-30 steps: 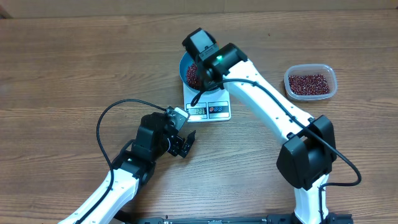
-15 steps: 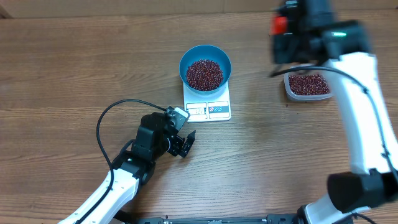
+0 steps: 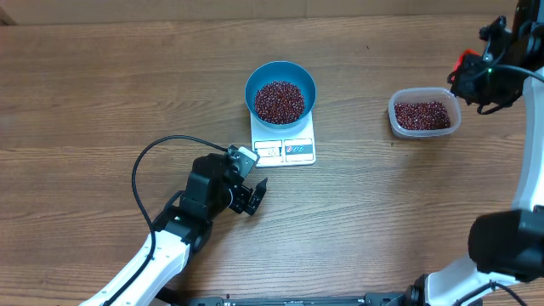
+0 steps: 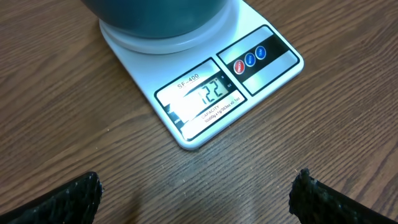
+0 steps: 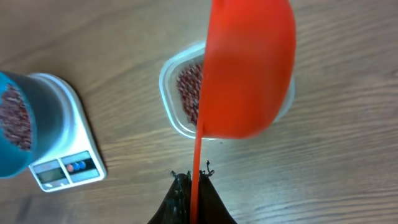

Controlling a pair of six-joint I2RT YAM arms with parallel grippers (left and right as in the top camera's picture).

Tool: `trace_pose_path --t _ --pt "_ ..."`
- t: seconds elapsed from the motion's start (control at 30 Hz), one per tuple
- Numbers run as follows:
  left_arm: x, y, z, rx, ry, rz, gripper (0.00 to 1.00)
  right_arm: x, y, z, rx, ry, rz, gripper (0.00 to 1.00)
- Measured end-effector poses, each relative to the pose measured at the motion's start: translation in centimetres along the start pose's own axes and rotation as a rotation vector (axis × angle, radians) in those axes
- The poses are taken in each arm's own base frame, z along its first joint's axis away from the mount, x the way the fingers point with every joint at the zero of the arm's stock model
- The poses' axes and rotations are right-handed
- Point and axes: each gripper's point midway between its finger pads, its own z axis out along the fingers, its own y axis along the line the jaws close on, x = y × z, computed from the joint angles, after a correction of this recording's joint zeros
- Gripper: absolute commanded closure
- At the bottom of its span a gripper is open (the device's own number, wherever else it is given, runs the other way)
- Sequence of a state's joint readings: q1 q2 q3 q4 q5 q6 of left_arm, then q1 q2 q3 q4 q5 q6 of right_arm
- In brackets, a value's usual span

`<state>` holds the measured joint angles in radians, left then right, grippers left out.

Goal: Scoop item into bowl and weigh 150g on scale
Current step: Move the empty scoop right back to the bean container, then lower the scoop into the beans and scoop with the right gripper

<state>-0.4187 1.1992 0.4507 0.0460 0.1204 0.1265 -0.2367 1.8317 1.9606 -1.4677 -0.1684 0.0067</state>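
Observation:
The teal bowl (image 3: 280, 78) stands on the white scale (image 3: 285, 150), holding a heap of dark red beans (image 3: 280, 101). In the left wrist view the scale (image 4: 249, 81) shows 122 on its display, with the bowl's base (image 4: 155, 12) above it. My left gripper (image 3: 252, 198) rests open just in front of the scale, its fingers (image 4: 78, 196) wide apart over bare wood. My right gripper (image 5: 194, 177) is shut on the thin handle of an orange-red scoop (image 5: 249, 68), which hangs over the clear tub (image 5: 166, 93). Overhead, the scoop (image 3: 463, 63) sits at the tub's far right corner.
The clear plastic tub (image 3: 425, 133) at the right holds more beans (image 3: 422, 115). A black cable (image 3: 140, 170) loops beside the left arm. The right arm's base (image 3: 506, 246) stands at the lower right.
My right arm swung with the scoop from above the bowl across to the right, over the tub, uncovering the bowl. The left arm stayed still.

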Motion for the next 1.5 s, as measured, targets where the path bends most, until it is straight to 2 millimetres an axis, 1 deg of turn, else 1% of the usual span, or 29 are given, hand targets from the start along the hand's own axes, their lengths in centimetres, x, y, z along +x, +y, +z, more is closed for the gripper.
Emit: trace_pose_path --t 0.2,0.33,0.5,0.73,0.93,1.1,1.3,1.5 --pt "0.0 0.0 0.0 0.0 0.0 0.0 0.0 1.1 -0.9 4.6 0.011 0.149 0.02 0.96" --pt "0.0 0.0 0.0 0.0 0.0 0.0 0.0 1.6 -1.6 6.9 0.031 0.217 0.031 0.96" --pt "0.0 0.0 0.0 0.0 0.0 0.0 0.0 1.9 -2.5 8.8 0.063 0.264 0.036 0.96" --pt "0.0 0.0 0.0 0.0 0.0 0.0 0.0 2.6 -4.5 11.3 0.151 0.332 0.032 0.96" --pt "0.0 0.0 0.0 0.0 0.0 0.0 0.0 2.2 -5.1 12.7 0.184 0.331 0.023 0.96" --pt "0.0 0.0 0.0 0.0 0.0 0.0 0.0 2.5 -5.4 13.5 0.199 0.355 0.015 0.96" --pt "0.0 0.0 0.0 0.0 0.0 0.0 0.01 2.9 -5.4 14.5 0.195 0.387 -0.009 0.96" --pt "0.0 0.0 0.0 0.0 0.0 0.0 0.01 3.1 -4.9 14.8 0.191 0.403 -0.1 0.96"
